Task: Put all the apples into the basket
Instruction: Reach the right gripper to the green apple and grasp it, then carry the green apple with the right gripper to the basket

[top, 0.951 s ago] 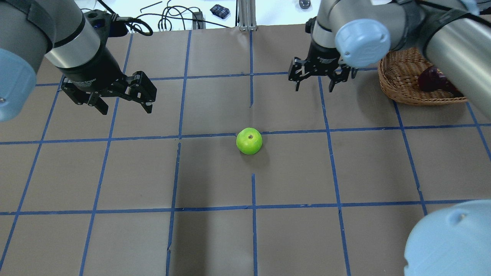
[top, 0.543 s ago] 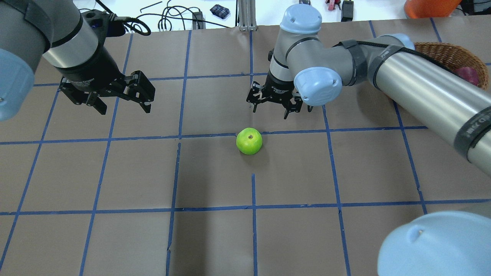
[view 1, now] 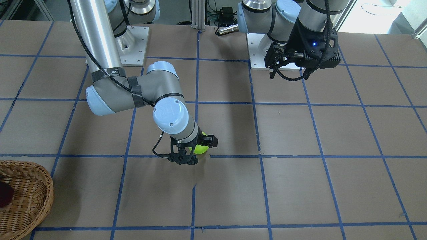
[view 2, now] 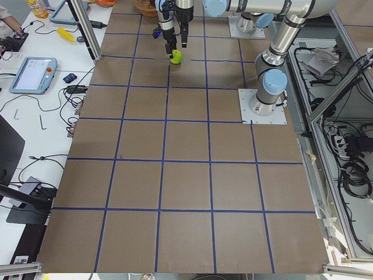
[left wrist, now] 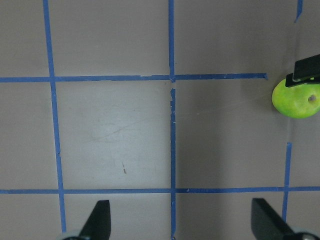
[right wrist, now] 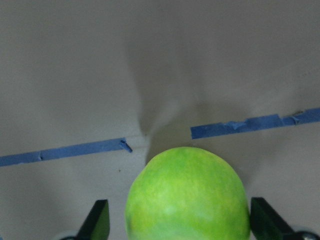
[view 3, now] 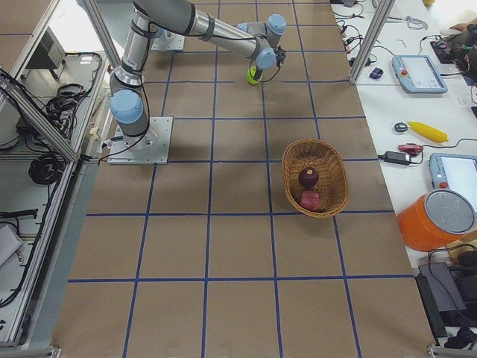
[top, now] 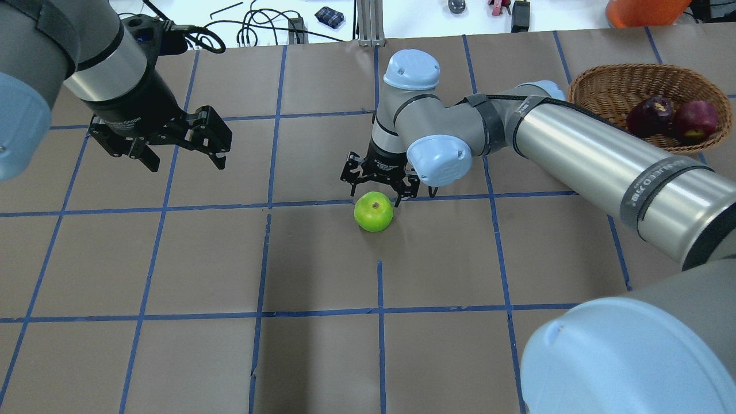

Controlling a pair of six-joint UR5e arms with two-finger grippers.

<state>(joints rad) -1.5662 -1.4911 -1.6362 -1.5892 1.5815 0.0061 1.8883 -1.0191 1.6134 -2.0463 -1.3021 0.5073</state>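
The lime green apple sits on the brown table near the middle, also seen in the front view. My right gripper is open and low over it. In the right wrist view the green apple lies between the two fingertips, with a gap only on the left side. The wicker basket stands at the far right and holds the dark maroon apple and the red apple. My left gripper is open and empty, hovering over the table's left part, far from the green apple.
The table is brown paper with a blue tape grid. Cables and small items lie on the white bench beyond the far edge. An orange container stands behind the basket. My right arm stretches across between basket and apple.
My right gripper has swept left from beside the basket and come down around the green apple. The apple and my left arm have not moved.
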